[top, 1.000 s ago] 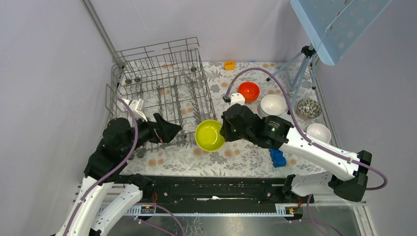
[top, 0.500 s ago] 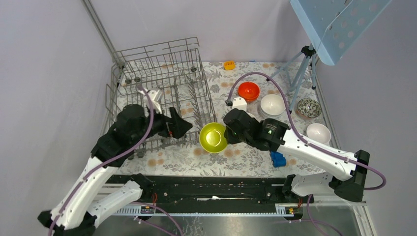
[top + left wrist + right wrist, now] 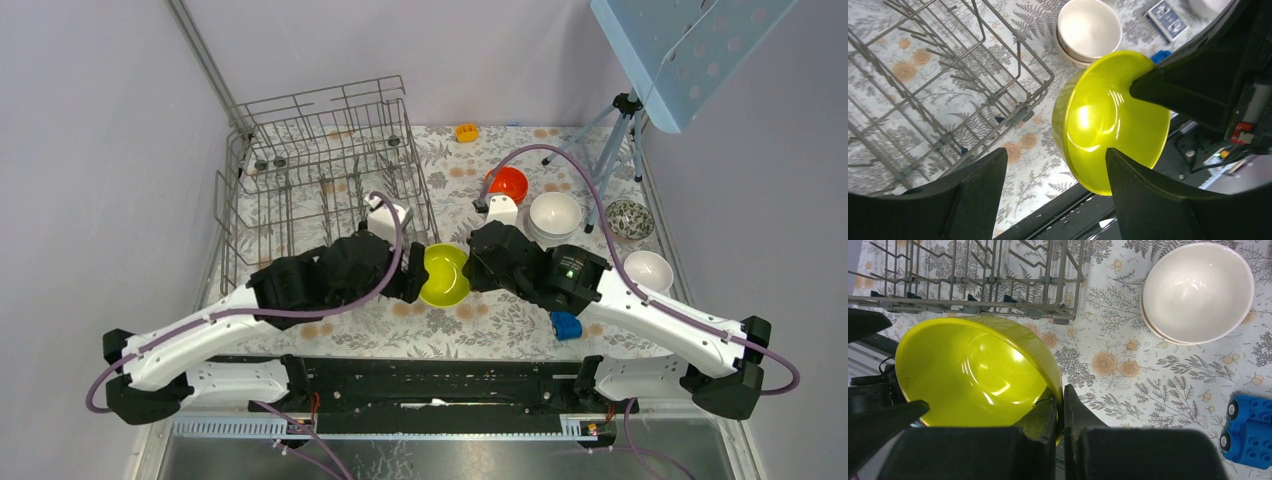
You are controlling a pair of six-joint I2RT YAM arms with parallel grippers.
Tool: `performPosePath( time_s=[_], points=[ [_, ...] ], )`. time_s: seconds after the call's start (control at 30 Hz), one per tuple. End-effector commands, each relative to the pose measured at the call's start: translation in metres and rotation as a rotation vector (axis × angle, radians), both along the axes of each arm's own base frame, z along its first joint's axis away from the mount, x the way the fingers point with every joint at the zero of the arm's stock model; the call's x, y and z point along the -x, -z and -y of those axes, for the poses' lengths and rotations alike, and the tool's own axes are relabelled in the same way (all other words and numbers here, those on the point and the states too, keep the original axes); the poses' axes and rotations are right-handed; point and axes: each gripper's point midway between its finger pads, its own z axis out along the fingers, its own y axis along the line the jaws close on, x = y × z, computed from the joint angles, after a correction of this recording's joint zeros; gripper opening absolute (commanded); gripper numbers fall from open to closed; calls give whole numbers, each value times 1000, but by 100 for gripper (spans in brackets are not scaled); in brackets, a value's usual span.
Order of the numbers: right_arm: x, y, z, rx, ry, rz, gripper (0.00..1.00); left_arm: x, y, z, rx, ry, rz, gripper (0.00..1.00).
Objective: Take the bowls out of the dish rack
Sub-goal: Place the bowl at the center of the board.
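The right gripper point(image 3: 1062, 412) pinches the rim of the yellow bowl point(image 3: 446, 275) tight, up beside the rack point(image 3: 300, 130), and the left gripper point(image 3: 1055, 156) is wide open around the bowl.

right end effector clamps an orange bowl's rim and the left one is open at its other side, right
No: the right wrist view shows a yellow-green bowl. The right end effector clamps its rim; the left end effector is open at its other side.
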Motion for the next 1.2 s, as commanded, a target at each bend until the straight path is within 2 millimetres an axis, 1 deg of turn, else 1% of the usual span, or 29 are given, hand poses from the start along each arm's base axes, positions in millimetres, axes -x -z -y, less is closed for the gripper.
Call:
performPosePath(
  time_s=[0.0,0.13,0.17,0.23,0.33,0.4,0.57,0.63,0.77,0.83,0.87,0.9,1.03,1.17],
  points=[
    [-4,-8,7,-18,43,34,0,-4,-10,-6,-78,-95,72,73],
    [-1,-5,5,-25,33,20,0,4,-6,7,-113,-79,81,64],
    [-1,-5,5,-28,32,17,0,4,-4,9,-125,-85,85,60],
    [1,-6,5,-32,29,11,0,4,1,12,-154,-94,90,54],
    [2,-8,5,-42,26,5,0,5,1,15,-164,-109,102,48],
    [3,-6,4,-43,25,-3,0,4,3,16,-170,-120,105,42],
    [5,-5,-4,-52,9,-24,0,0,12,17,-227,-156,105,37],
    [5,-7,-6,-63,6,-25,0,0,14,16,-231,-162,105,32],
    [5,-9,-8,-68,-2,-25,0,0,12,16,-223,-171,106,16],
    [6,-9,-8,-66,-8,-25,0,-1,13,17,-224,-171,106,3],
    [6,-9,-8,-66,-11,-24,0,-1,14,17,-226,-171,105,0],
    [6,-9,-8,-64,-14,-24,1,-1,14,18,-227,-171,104,0],
    [6,-9,-6,-56,-30,-11,24,-1,12,18,-215,-177,102,0],
    [6,-12,-2,-48,-27,4,33,-2,11,17,-207,-186,105,0]
  ],
)
